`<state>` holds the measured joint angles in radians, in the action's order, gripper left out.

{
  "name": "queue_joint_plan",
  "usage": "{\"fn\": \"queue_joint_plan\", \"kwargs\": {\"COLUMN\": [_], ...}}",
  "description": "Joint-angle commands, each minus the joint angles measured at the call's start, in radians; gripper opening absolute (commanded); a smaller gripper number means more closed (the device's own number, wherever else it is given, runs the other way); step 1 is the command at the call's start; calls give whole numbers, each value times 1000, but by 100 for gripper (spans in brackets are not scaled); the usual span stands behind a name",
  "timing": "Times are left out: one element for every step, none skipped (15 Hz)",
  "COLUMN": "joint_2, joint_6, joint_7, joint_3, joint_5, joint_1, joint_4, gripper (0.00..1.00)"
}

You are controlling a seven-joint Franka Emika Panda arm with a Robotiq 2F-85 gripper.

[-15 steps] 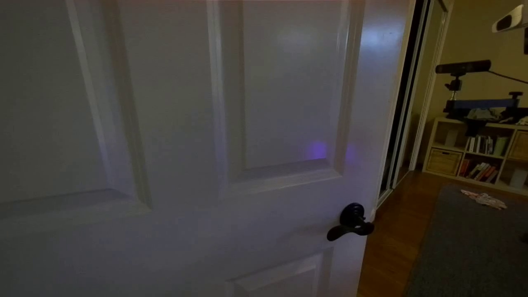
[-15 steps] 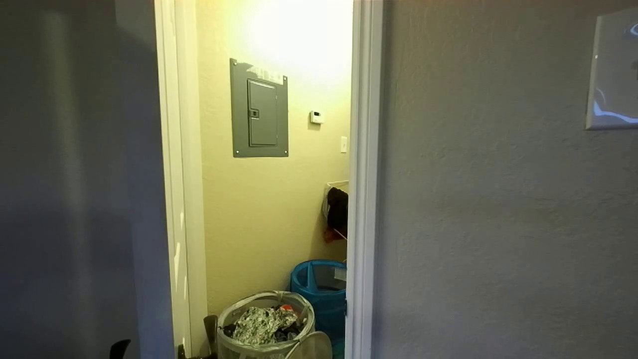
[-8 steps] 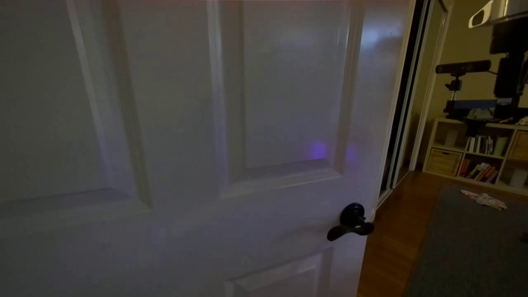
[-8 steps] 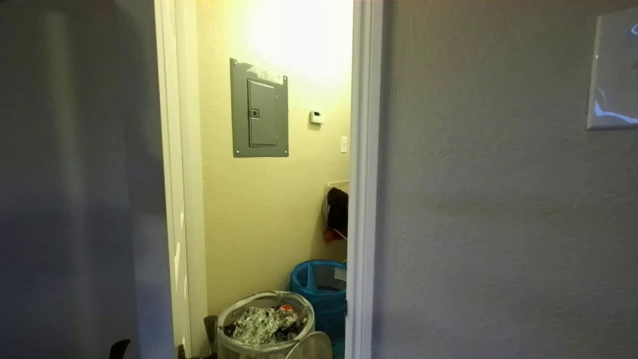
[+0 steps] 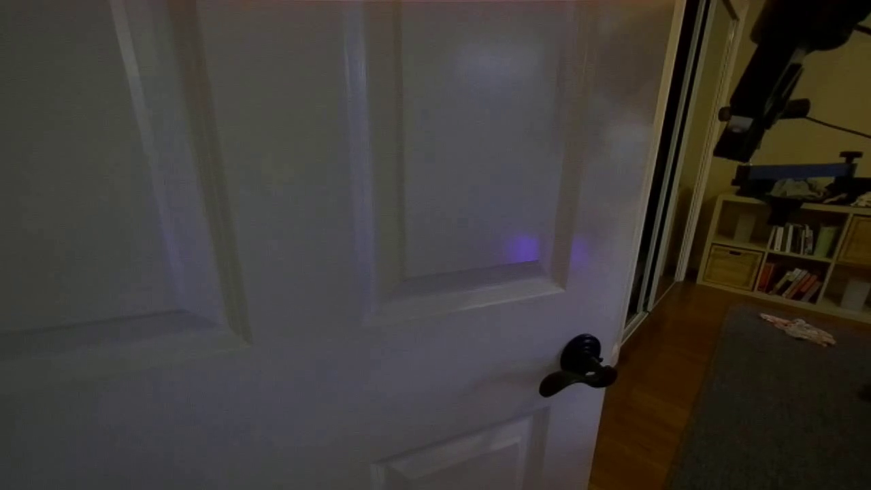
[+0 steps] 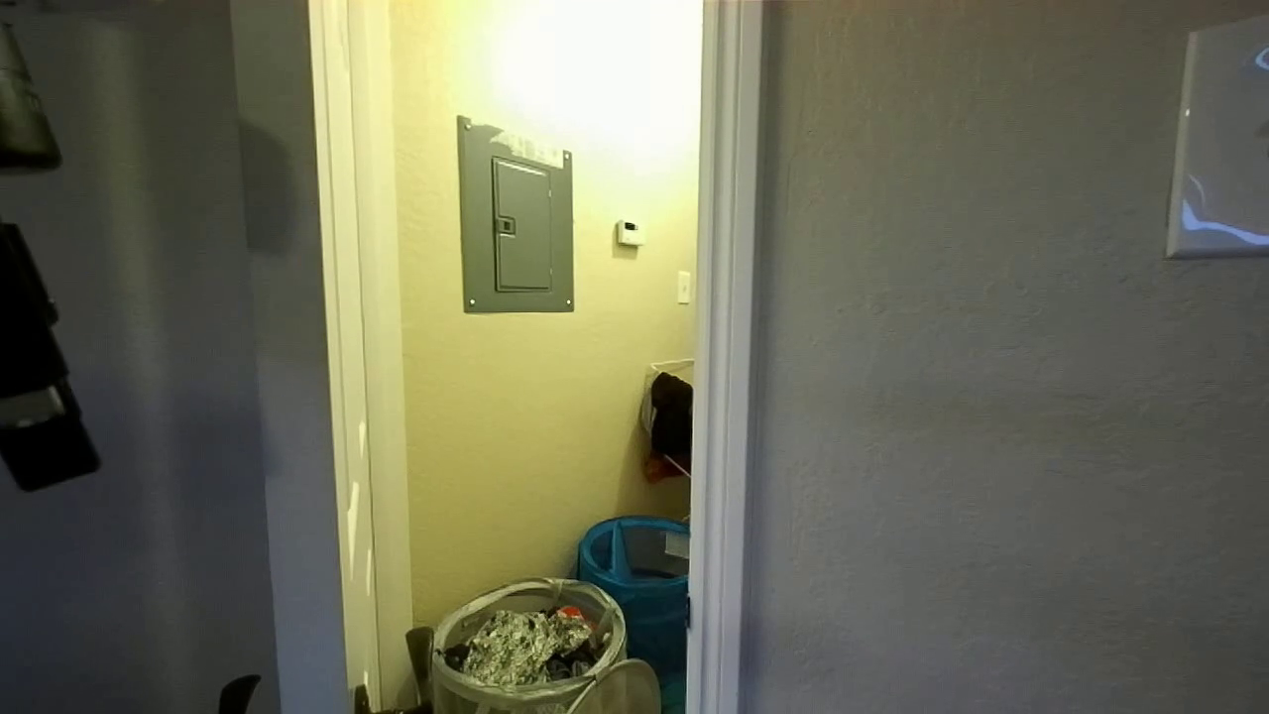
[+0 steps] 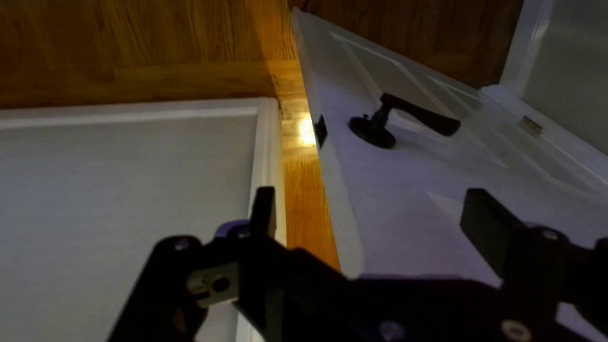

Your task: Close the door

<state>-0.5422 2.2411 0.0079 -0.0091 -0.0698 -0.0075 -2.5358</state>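
The end effector, spread and empty, has just swung in nearer the ajar door (too dim here to judge contact), so a push looks likely.

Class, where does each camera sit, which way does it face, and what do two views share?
Wrist view: behind the open claw, seen at bottom, looking down at door, handle and floor.
Exterior view: close to the door's face, looking past it to a shelf; claw at upper right.
Exterior view: before the doorway, facing a breaker panel; claw at left edge.
Both exterior views show door, handle, claw.
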Motion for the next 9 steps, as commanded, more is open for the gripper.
{"fn": "queue_joint_plan", "kwargs": {"joint_2": [8,2,3,3,3,3,3,3,7], "joint_6": [101,52,66,71,72,72,72,72,78], "joint_7": [-17,0,-1,-1,-1,-2,-2,-2,8], "joint_3": [17,15,20,22,22,22,22,22,25], "joint_5": [-43,-15,-20,-22,-22,-22,-22,-22,-30], "joint_1": [55,31,42,48,49,49,49,49,52], "joint_4": [-2,2,2,2,2,2,2,2,-3], "gripper": [100,100,100,100,100,100,100,100,100]}}
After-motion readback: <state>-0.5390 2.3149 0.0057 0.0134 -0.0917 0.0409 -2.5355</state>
